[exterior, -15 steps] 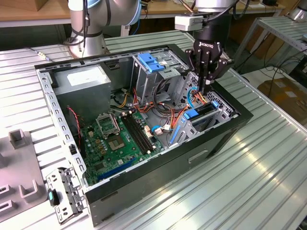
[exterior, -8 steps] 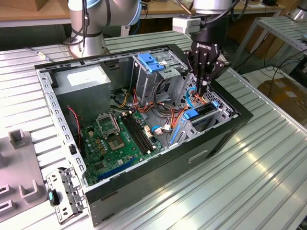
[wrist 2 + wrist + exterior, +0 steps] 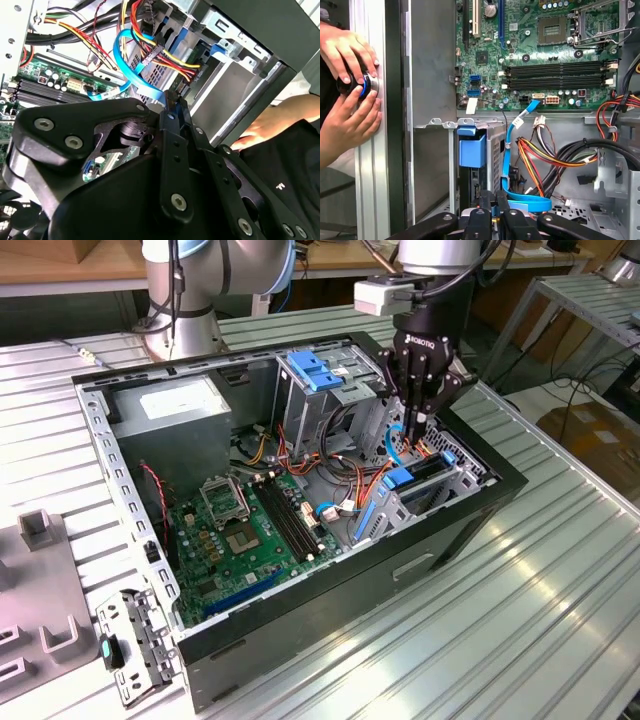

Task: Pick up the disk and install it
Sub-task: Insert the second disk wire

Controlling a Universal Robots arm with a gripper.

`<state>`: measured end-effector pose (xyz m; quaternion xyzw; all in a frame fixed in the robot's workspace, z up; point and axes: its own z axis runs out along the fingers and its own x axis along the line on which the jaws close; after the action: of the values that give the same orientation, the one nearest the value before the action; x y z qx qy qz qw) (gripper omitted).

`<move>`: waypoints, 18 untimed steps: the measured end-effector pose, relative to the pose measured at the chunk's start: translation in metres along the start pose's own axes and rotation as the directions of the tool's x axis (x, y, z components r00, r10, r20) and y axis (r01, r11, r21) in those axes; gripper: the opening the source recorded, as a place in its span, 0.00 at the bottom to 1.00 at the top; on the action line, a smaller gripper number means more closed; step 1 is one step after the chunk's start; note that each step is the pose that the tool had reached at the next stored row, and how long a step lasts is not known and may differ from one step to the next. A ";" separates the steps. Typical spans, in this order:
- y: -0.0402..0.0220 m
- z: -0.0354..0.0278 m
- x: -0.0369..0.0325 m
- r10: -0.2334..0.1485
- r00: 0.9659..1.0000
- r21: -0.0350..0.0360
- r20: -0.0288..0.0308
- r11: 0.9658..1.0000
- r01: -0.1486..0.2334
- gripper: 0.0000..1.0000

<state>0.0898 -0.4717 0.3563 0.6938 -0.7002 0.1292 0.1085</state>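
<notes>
The disk sits edge-up in the low drive cage at the case's near right corner in the exterior view, a dark slab with a blue carrier end. The first wrist view shows that blue carrier at the top of the cage. My black gripper hangs just above and behind the cage, fingers pointing down and nearly closed. Its fingertips grip a flat blue cable. In the second wrist view the gripper stands over the same blue cable.
The open computer case lies on a slatted metal table, motherboard and power supply inside, a tall bay with a blue latch behind. Red, yellow and orange wires crowd the cage. A person's hands rest on a round button beside the case.
</notes>
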 end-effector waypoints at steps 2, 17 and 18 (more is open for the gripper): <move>0.0001 0.0001 0.0000 0.000 1.000 0.000 0.001 1.000 0.000 0.16; 0.0006 0.0046 0.0112 0.003 1.000 0.005 0.024 1.000 -0.003 0.16; 0.0007 0.0058 0.0141 0.003 1.000 0.007 0.031 1.000 -0.003 0.16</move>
<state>0.0891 -0.4869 0.3554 0.6949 -0.7024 0.1211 0.0950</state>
